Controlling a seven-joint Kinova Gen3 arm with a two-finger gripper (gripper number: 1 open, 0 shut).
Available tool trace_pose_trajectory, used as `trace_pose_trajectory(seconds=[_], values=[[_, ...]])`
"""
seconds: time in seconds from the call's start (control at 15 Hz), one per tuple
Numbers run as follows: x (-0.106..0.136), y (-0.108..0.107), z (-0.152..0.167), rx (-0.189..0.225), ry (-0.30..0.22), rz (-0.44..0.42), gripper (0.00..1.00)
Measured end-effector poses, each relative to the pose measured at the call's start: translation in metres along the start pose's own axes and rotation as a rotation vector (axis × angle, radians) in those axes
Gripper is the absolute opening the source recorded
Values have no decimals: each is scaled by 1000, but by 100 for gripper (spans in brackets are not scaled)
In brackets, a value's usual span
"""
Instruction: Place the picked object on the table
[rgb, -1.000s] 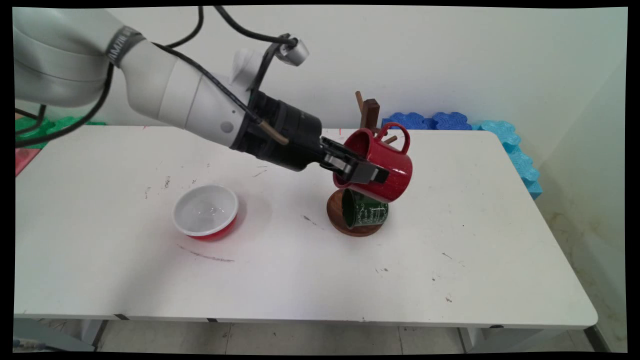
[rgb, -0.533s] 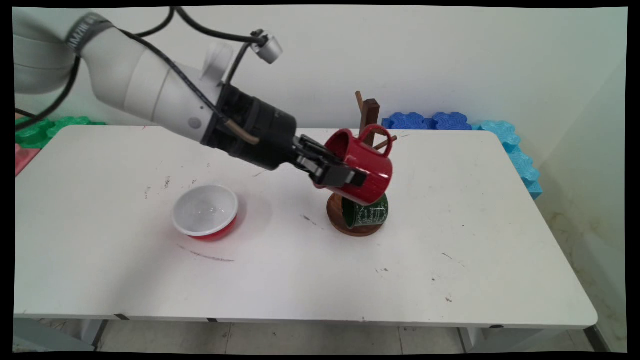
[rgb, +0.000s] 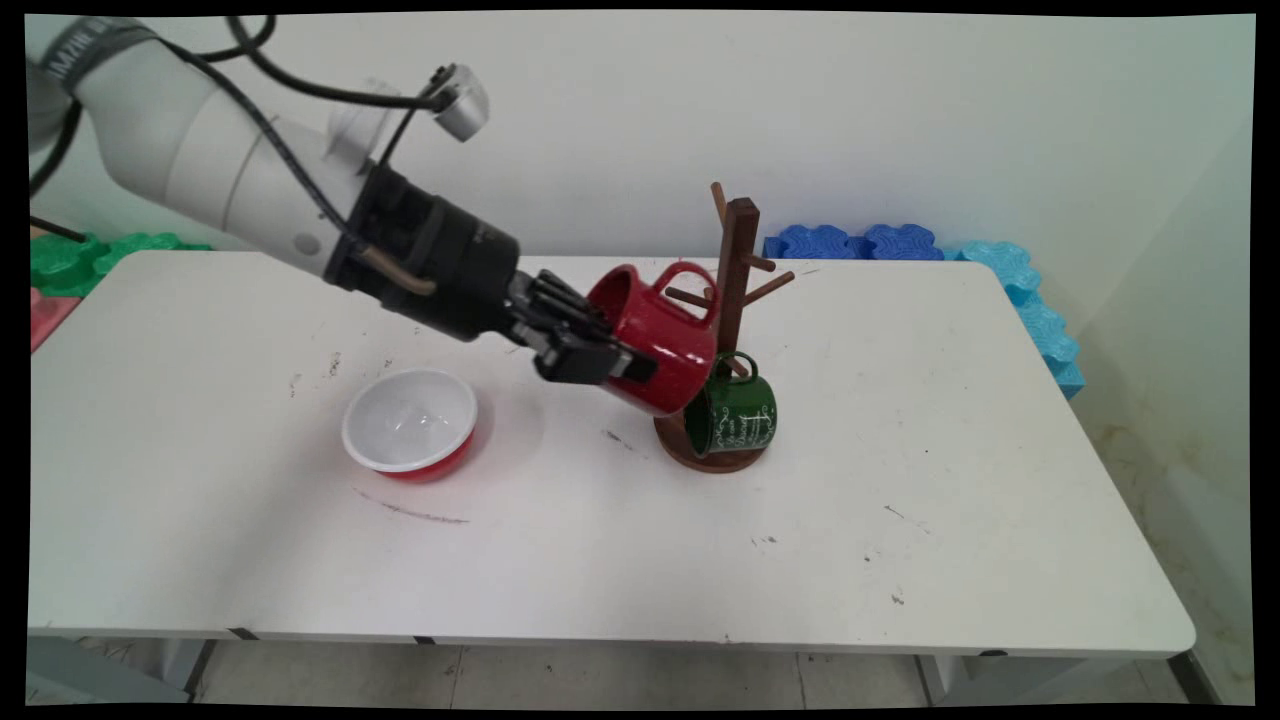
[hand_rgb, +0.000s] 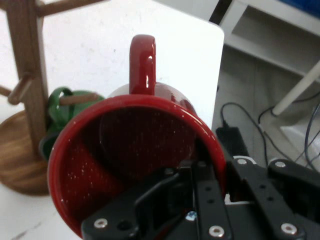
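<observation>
We see a white table, scuffed with dark marks, before a plain pale wall. Blue foam mats lie behind the table's far right corner, green ones behind its far left.

Table: we see a white table, scuffed.
On it: bowl at 9 o'clock; mug tree centre, base apparently flat.

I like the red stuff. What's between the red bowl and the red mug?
Bare table and the gripper's black fingers lie between the red bowl and the red mug, seen in the main view.
</observation>
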Motion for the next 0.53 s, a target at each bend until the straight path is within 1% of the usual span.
trace_pose_trajectory(seconds=[0.53], values=[[-22,-24,-25,13,-89,113,0]])
